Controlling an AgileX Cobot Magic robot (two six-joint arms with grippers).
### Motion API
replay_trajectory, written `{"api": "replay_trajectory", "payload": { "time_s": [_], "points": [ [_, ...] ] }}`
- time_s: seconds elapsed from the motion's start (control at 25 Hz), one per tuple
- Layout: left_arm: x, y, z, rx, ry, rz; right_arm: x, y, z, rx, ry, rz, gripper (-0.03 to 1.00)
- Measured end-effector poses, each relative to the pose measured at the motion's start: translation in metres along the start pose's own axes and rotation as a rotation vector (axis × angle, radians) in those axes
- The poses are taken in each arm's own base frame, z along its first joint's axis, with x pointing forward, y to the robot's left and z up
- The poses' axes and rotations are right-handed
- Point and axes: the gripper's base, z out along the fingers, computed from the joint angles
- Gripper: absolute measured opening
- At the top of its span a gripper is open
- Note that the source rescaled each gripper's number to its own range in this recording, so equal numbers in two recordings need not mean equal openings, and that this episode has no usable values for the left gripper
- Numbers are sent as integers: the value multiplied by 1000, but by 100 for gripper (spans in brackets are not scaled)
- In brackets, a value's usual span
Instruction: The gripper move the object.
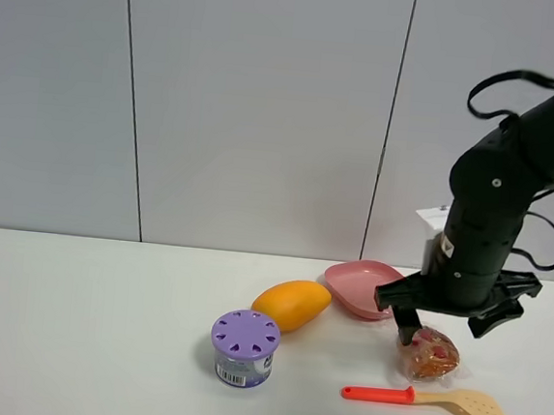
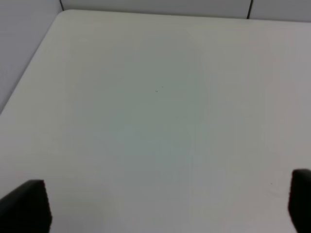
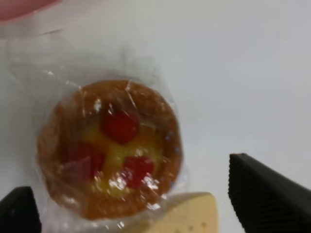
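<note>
Grey wall panels (image 1: pixel 266 109) stand behind a white table (image 1: pixel 73 326), and near its right end a thick black arm (image 1: pixel 497 188) reaches down with the right gripper (image 1: pixel 446 331) low over the muffin (image 1: pixel 429 355). This claw is about half open. In the right wrist view one black finger (image 3: pixel 265 194) stands clear of the muffin on one side, with bare table between them. The other finger shows only as a dark corner by the edge of the clear wrapper, and whether it touches the plastic cannot be told. Nothing is pinched; the muffin lies flat on the table between the two fingers, brown with red spots and a yellow centre. It sits just in front of the pink dish (image 1: pixel 359 285) and just behind the spatula (image 1: pixel 430 400), whose pale blade edges up to the wrapper. The left gripper (image 2: pixel 163 204) appears only in its own wrist view, its two black tips far apart over bare tabletop, holding nothing. By count there is one muffin, one orange-yellow mango (image 1: pixel 291 304) lying just left of the dish, one can with a purple lid (image 1: pixel 243 346) standing upright in front of the mango, one pink dish, and one spatula with a red handle. Only one arm shows in the high view.
</note>
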Motion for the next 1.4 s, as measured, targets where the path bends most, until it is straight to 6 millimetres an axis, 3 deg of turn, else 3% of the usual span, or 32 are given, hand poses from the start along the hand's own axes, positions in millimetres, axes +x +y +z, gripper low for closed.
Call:
{"api": "replay_trajectory", "payload": {
  "time_s": [0.4, 0.8, 1.0, 1.12, 1.24, 1.4],
  "points": [
    [0, 0, 0, 0, 0, 0, 7, -18, -114, -173, -136, -220, 51],
    [0, 0, 0, 0, 0, 0, 37, -34, -178, -315, -154, -299, 51],
    [0, 0, 0, 0, 0, 0, 52, -52, -228, -357, -389, -276, 51],
    [0, 0, 0, 0, 0, 0, 72, -67, -259, -356, -602, -257, 51],
    [0, 0, 0, 0, 0, 0, 100, -79, -268, -347, -777, -233, 55],
    [0, 0, 0, 0, 0, 0, 140, -88, -256, -364, -852, -176, 57]
  ]
}}
